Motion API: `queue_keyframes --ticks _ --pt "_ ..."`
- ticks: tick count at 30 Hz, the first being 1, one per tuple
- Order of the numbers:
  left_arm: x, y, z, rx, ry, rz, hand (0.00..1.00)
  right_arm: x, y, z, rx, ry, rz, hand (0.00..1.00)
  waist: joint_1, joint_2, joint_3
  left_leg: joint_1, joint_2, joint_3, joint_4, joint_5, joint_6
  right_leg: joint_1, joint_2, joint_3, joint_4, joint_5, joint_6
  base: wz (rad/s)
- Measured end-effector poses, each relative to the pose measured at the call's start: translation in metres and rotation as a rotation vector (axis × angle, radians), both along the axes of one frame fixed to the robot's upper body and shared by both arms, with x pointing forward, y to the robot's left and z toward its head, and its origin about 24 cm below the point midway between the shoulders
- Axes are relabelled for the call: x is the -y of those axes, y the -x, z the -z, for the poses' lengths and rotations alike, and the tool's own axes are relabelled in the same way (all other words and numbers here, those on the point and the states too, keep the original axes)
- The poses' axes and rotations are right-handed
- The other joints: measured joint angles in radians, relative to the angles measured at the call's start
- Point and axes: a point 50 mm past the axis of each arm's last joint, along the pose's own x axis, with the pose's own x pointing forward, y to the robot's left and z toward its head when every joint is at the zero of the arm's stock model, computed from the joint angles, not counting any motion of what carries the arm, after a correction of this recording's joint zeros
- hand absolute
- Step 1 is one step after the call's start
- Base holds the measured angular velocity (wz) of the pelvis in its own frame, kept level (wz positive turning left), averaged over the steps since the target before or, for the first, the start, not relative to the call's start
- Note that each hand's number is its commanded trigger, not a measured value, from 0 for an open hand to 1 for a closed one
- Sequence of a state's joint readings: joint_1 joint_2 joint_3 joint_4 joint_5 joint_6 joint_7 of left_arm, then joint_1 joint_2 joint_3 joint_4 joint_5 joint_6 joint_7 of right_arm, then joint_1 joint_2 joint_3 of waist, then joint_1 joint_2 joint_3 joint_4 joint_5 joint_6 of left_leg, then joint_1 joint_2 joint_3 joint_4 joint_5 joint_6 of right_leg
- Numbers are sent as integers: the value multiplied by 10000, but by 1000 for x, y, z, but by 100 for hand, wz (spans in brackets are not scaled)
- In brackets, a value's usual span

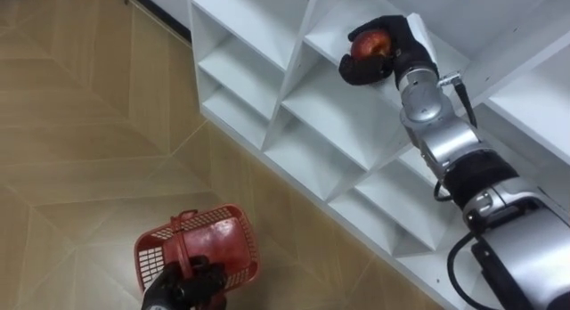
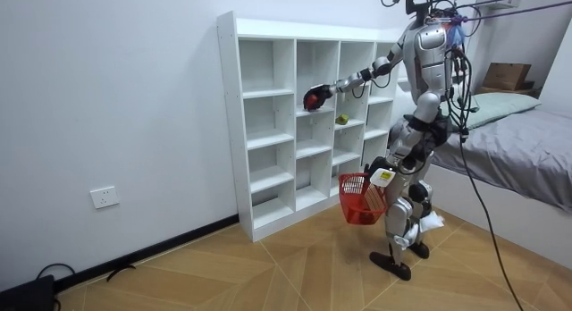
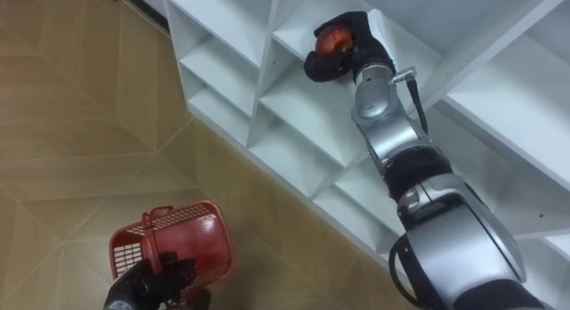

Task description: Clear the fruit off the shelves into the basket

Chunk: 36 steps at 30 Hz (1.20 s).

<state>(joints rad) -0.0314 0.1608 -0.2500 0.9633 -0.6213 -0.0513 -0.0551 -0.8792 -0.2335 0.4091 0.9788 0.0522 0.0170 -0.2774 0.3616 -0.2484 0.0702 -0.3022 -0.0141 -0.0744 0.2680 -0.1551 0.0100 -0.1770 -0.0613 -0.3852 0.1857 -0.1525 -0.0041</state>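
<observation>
One red fruit (image 1: 370, 45) is counted at one o'clock in the left eye view, and one red basket (image 1: 227, 243) at seven o'clock. One white closet (image 1: 338, 123) is seen. In the room view, one small yellow-green item (image 2: 341, 120), one bed (image 2: 527, 150), one cardboard box (image 2: 505, 76) and one wall socket (image 2: 104, 197) are counted.

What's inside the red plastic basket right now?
No fruit shows in the red plastic basket, just its bare floor; the left hand gripping the handle hides the near edge.

No text, label, number or sign is legible on the shelf (image 2: 229, 123), the basket (image 2: 357, 204) or the box (image 2: 506, 76) by the bed (image 2: 527, 146).
</observation>
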Motion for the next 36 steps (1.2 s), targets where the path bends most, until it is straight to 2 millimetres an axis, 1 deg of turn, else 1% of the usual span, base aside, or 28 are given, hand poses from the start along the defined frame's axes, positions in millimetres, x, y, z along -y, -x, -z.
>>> queue_keyframes --ticks 9,13,15,16,20,21,22,23,24,25,26,27,28,29,30,31,33,34,36 --pt "0 0 0 5 95 -199 100 0 0 1 -16 11 6 100 -2 -8 4 12 13 64 4 3 5 -4 -11 52 0 -1 1 0" --pt "0 0 0 25 104 -207 100 0 0 0 4 7 -2 100 -52 -10 5 -9 5 52 20 4 6 0 -12 4 2 0 1 1" --pt "-2 -3 -2 111 79 -208 100 -5 -1 -7 291 93 -241 100 -287 -10 5 -31 8 60 42 4 6 14 -7 -10 10 0 1 6" --pt "-2 -3 -2 108 70 -217 100 -7 -1 -10 405 68 -330 100 -332 -10 5 -30 5 74 48 3 6 15 -6 -5 12 1 1 0" --pt "-4 -6 -5 267 66 -166 100 -26 1 -35 1527 -327 -1165 100 -813 0 0 -45 17 133 60 3 6 -18 7 50 13 3 -1 -3" --pt "0 -10 -8 437 197 -123 100 -33 4 -42 1883 -478 -1466 100 -968 21 -9 -29 16 132 60 3 7 -6 5 52 14 5 -5 0" --pt "2 -13 -10 546 288 -97 100 -35 5 -44 2008 -553 -1582 100 -1064 28 -12 -7 17 133 62 3 6 12 5 63 14 5 -5 0" --pt "10 -20 -14 810 511 1 100 -38 8 -43 2133 -744 -1760 100 -1142 39 -17 51 15 145 75 3 6 68 5 144 15 5 -5 0" --pt "20 -27 -17 1058 796 99 100 -39 12 -38 2058 -910 -1866 100 -1152 60 -13 173 15 169 78 3 7 175 3 273 2 5 -3 0" --pt "24 -30 -19 1157 914 190 100 -38 13 -34 1942 -959 -1891 100 -1169 87 -27 236 12 174 84 3 8 243 -6 302 2 6 -2 0" --pt "34 -35 -23 1362 1186 380 100 -37 17 -25 1684 -992 -1915 100 -1244 172 -54 370 12 180 84 2 9 378 -21 337 4 10 4 0" --pt "43 -39 -27 1574 1386 609 100 -36 20 -18 1473 -1018 -1929 100 -1367 314 -98 475 15 204 83 1 11 476 -28 449 7 19 20 0" --pt "47 -41 -30 1679 1498 648 100 -35 22 -15 1405 -1043 -1934 100 -1418 380 -120 529 19 254 74 0 12 504 -28 539 5 23 27 -13" --pt "55 -44 -35 1929 1684 724 100 -36 27 -10 1312 -1168 -2011 100 -1479 509 -176 624 22 467 63 -2 15 553 -33 683 4 28 42 -27" --pt "59 -46 -39 2157 1822 790 100 -38 33 -4 1244 -1346 -2132 100 -1505 618 -235 759 22 555 6 -3 17 615 -25 810 10 31 50 -32" --pt "61 -47 -41 2248 1914 789 100 -39 36 -1 1202 -1435 -2174 100 -1567 665 -259 842 26 609 -29 -5 20 661 -18 851 10 31 50 -26" --pt "63 -49 -45 2433 2215 657 100 -42 45 8 1021 -1702 -2262 100 -1803 833 -365 1108 93 753 -189 -5 24 765 39 1010 37 41 35 -22" --pt "64 -49 -46 2461 2243 672 100 -42 47 9 989 -1725 -2267 100 -1885 880 -390 1123 113 780 -194 -5 23 772 58 1048 39 51 18 -25" --pt "68 -49 -46 2402 2252 826 100 -52 55 11 948 -1908 -2741 100 -2135 1003 -456 1265 199 953 -234 4 10 859 110 1106 31 95 -44 -16"
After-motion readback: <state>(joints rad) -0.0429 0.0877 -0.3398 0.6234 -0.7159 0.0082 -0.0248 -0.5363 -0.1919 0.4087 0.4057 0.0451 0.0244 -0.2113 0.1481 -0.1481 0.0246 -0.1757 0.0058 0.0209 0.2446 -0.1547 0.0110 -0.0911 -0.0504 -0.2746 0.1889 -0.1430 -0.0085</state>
